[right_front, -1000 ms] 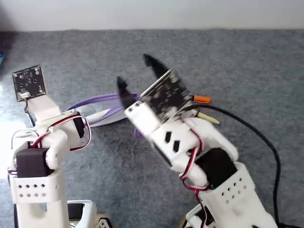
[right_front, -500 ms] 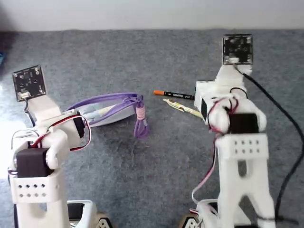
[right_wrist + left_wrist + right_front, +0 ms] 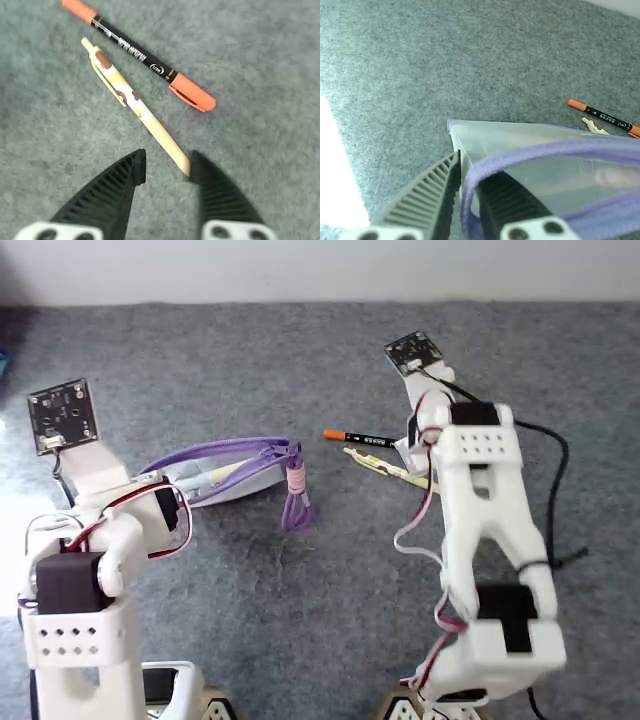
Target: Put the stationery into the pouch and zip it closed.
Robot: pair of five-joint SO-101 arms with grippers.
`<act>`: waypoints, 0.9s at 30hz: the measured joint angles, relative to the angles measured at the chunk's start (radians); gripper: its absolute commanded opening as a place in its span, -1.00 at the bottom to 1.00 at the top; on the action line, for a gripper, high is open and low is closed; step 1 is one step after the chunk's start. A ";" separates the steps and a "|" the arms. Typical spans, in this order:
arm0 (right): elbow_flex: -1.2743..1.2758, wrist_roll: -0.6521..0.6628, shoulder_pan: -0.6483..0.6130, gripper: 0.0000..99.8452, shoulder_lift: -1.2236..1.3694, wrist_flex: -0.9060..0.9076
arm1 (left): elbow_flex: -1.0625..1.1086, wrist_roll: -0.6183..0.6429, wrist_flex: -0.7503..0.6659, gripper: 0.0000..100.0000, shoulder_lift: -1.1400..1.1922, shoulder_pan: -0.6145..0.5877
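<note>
The right gripper [image 3: 166,161] hangs released, its jaws apart around the end of the cream pen [image 3: 131,97]. An orange-capped marker [image 3: 135,52] lies just beside the pen on the grey tabletop [image 3: 260,60]. The left gripper [image 3: 461,159] is clenched on the rim of the clear, purple-zipped pouch [image 3: 535,150], well apart from both.
</note>
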 measured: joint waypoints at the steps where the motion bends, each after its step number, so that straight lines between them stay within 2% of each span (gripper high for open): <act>1: -0.048 0.009 -0.002 -0.44 0.044 0.028 | 0.000 0.000 -0.003 -0.98 0.000 0.000; 12: -0.674 0.026 -0.084 -0.46 0.572 0.316 | 0.006 0.000 -0.006 -0.98 0.000 0.000; 15: -0.827 0.071 -0.110 -0.46 0.695 0.387 | 0.006 0.000 -0.006 -0.98 0.000 0.000; 22: -1.125 0.137 -0.155 -0.46 0.879 0.529 | 0.006 0.000 -0.006 -0.98 0.000 0.000; 27: -1.260 0.158 -0.178 -0.46 0.988 0.542 | 0.006 0.000 -0.006 -0.98 0.000 0.000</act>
